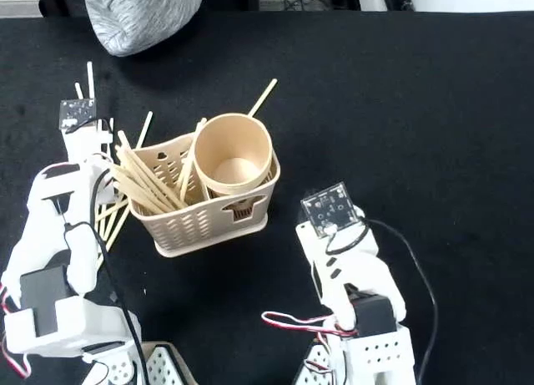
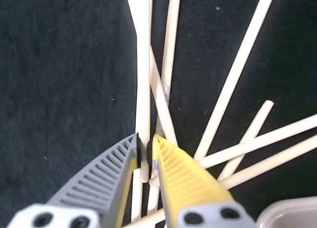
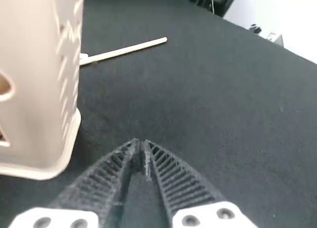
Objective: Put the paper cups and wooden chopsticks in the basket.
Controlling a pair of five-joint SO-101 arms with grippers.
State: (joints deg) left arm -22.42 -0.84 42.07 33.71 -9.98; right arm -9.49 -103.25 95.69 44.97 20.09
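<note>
Left gripper (image 2: 145, 146): we see the grey and yellow jaws drawn nearly together, clamped on the held chopstick (image 2: 143, 89). Its long axis runs straight out ahead of the jaws, in line with the gripper. We cannot tell whether a second stick is pinched alongside it.

Around it, the loose chopsticks (image 2: 237, 74) lie crossed on the black table (image 2: 59, 89). We count at least six besides the held one, though the overlaps make the count uncertain.

The basket (image 1: 209, 222) stands between the two arms, to the left gripper's right side and near it. We judge that the coming move turns on swinging the stick that way and bringing its length over the rim.

Inside the basket we count one paper cup (image 1: 232, 155), upright, and a bundle of chopsticks (image 1: 146, 180) leaning out over the wall, too tangled to number.

Right gripper (image 3: 141, 146): jaws together on nothing, low beside the basket wall. A single chopstick (image 3: 124, 50) lies on the table beyond the basket, nearer this arm.
</note>
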